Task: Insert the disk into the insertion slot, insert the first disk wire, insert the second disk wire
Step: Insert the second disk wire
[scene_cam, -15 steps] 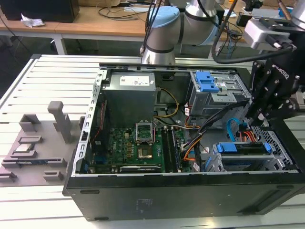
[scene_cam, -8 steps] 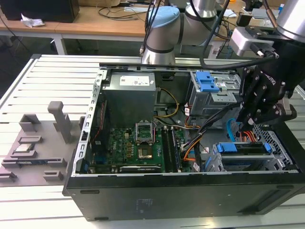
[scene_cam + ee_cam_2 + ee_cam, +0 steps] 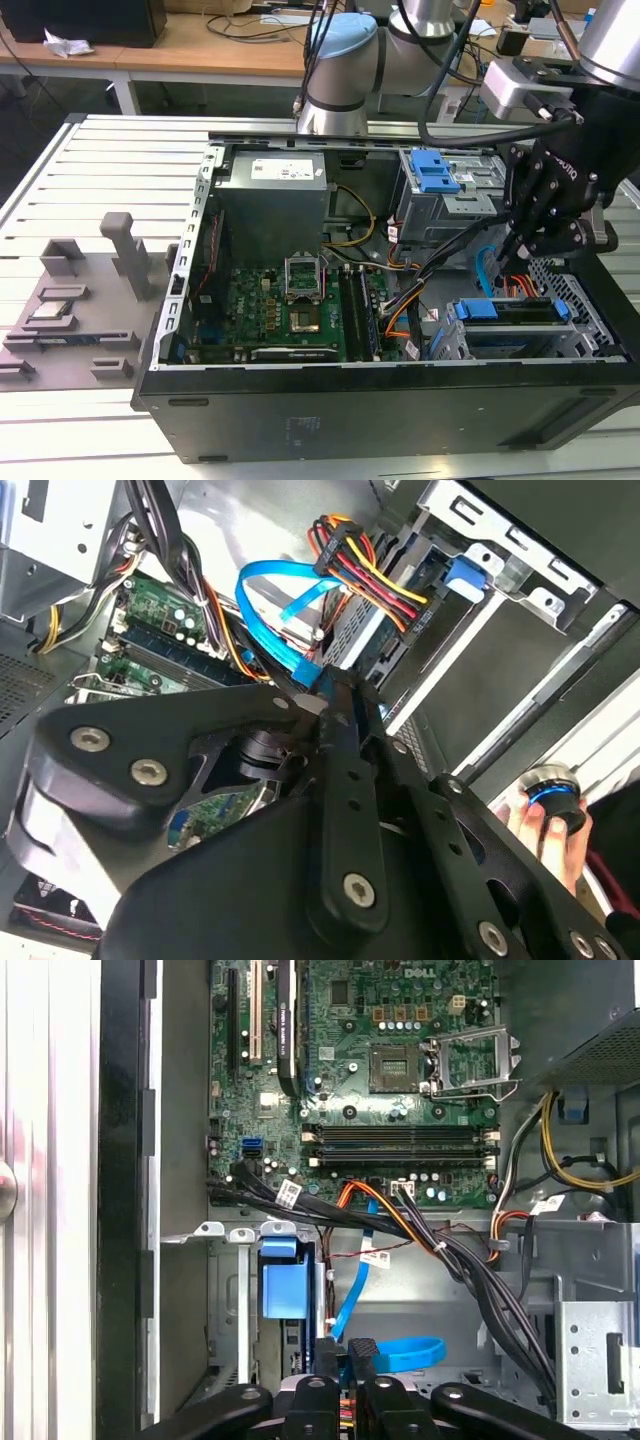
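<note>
The disk (image 3: 512, 311) lies in the insertion slot (image 3: 560, 345), the silver cage at the case's front corner on the exterior view's right, its blue carrier (image 3: 280, 1288) showing at one end. My gripper (image 3: 512, 252) hangs just behind the disk, shut on the plug end of the second disk wire (image 3: 268, 615), a light blue flat cable that loops beside the fingers (image 3: 362, 1352). In the second wrist view my gripper (image 3: 322, 685) pinches that blue plug. The first disk wire (image 3: 372, 576), an orange, red and black bundle, runs to the disk's rear edge.
The open black case (image 3: 330, 410) holds a green motherboard (image 3: 290, 310), a grey power supply (image 3: 275, 190) and a taller grey cage with a blue latch (image 3: 433, 172). Black cable bundles (image 3: 470, 1270) cross beside the slot. A hand (image 3: 545, 825) is near the case's outer edge.
</note>
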{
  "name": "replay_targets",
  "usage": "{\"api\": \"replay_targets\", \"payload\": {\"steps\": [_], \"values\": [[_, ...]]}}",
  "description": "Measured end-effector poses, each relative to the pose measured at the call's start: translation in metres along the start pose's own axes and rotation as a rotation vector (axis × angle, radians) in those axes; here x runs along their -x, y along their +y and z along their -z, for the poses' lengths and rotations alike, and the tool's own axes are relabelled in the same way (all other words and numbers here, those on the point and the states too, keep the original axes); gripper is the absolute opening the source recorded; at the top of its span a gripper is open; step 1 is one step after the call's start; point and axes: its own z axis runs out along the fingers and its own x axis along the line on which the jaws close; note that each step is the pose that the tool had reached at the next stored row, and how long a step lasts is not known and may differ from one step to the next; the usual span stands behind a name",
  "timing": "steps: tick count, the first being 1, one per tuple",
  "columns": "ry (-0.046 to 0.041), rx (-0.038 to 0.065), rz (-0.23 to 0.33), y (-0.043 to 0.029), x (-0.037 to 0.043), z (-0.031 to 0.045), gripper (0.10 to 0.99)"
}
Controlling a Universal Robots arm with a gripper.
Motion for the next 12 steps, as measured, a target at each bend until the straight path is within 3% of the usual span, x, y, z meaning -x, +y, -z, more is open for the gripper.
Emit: {"api": "replay_targets", "payload": {"steps": [4, 6, 12], "values": [[0.0016, 0.000, 0.000, -0.0002, -0.0110, -0.0013, 0.161], [0.0019, 0.000, 0.000, -0.0028, -0.0136, -0.0092, 0.161], [0.0021, 0.000, 0.000, -0.0111, -0.0176, -0.0224, 0.161]]}}
